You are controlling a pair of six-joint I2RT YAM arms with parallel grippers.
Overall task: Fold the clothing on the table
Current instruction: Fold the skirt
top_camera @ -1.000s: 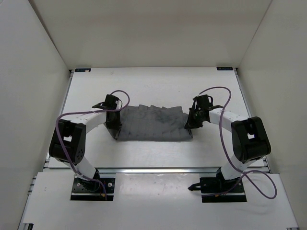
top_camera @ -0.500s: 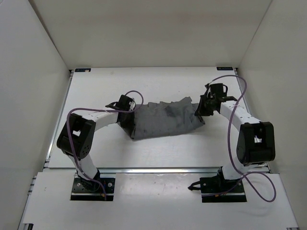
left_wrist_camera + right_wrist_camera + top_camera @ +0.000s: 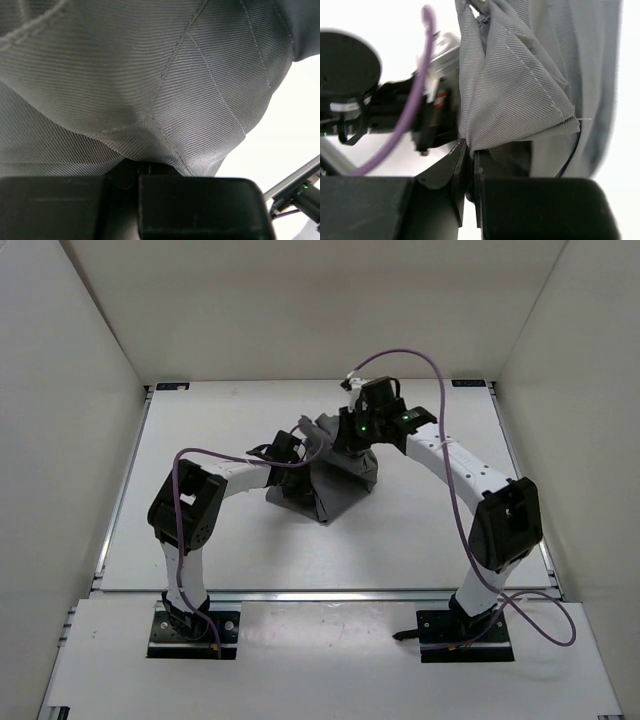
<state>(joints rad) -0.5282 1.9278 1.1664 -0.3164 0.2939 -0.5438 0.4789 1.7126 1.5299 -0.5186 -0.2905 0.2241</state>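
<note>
The clothing (image 3: 335, 478) is bunched up in a small grey heap near the middle of the white desk (image 3: 200, 430), a little toward the back. One second ago it was spread out wide and flat between the two arms. Half a second ago it was already lifted and pulled in a bit. Since then its right side has been carried over to the left side, so the cloth is now doubled up. The left jaws are shut tight on a fold of the cloth, and a stitched seam is seen just above them. The right jaws are pinched together on a hemmed corner. The right arm (image 3: 450, 462) has been swung far to the left, and the left arm (image 3: 240, 476) has been moved in toward the middle. The two sets of jaws are now held close together.
</note>
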